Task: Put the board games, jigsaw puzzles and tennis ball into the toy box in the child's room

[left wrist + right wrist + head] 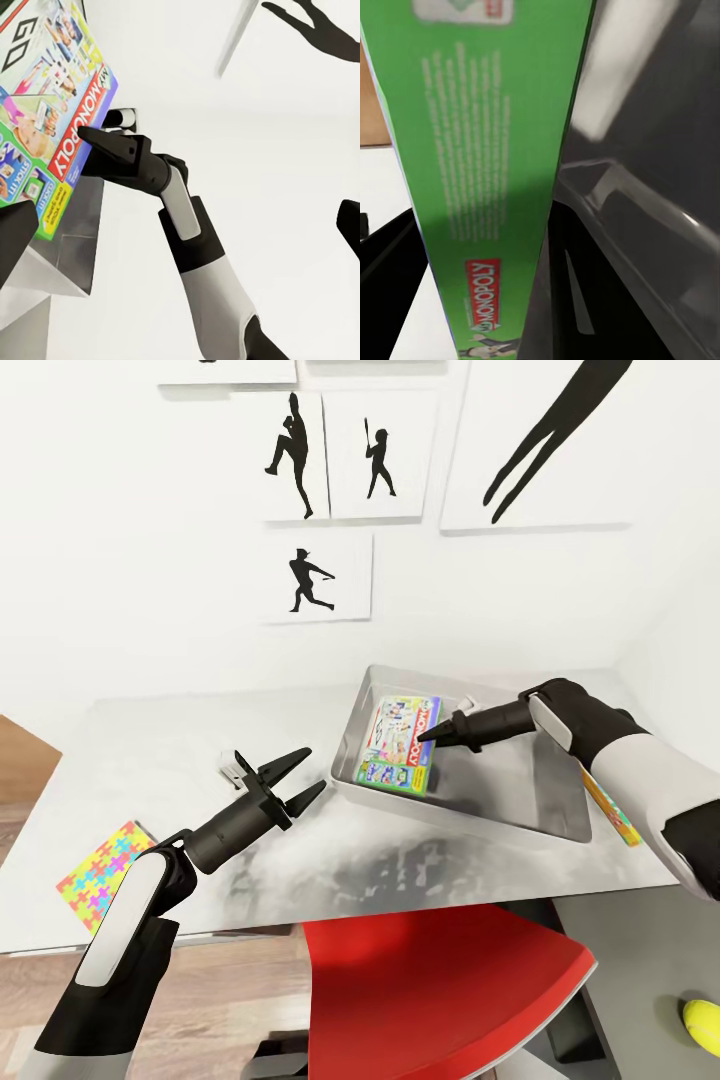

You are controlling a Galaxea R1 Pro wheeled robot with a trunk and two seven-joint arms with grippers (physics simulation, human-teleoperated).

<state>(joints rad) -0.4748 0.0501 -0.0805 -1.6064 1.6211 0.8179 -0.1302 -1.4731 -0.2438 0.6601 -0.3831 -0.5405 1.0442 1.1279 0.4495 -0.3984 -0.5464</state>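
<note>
Over the light grey surface (180, 760) the robot's two arms reached forward beneath a white wall hung with black baseball-player pictures (295, 455). A grey tub (520, 800) sat on the surface toward the right, and inside it, in its left part, a green-edged board game (402, 743) was held up at a tilt by the right pincer with its cartoon lid facing up. The right pincer (430, 738) met the game at its right edge; in the right wrist view the green side panel of the box (487, 187) ran between the two dark fingers (382, 262), with the tub's grey wall (660, 225) just beside it, so the pincer appeared clamped on the game. The left wrist view showed the same game (52, 112) from the side, with the right pincer (94, 146) at its edge and the tub's wall (75, 240) below.

The left pincer (300, 775) hovered over bare surface just left of the tub, its fingers spread apart and holding nothing. A small white object (233, 768) lay on the surface just behind it. A multicoloured jigsaw square (105, 865) rested near the surface's front left corner, partly hidden by the left arm. Another colourful flat item (612, 812) peeked out beside the right forearm, right of the tub. A red chair (440, 990) stood in front of the surface, and a yellow-green ball (702, 1028) showed at the lower right edge of the head view.
</note>
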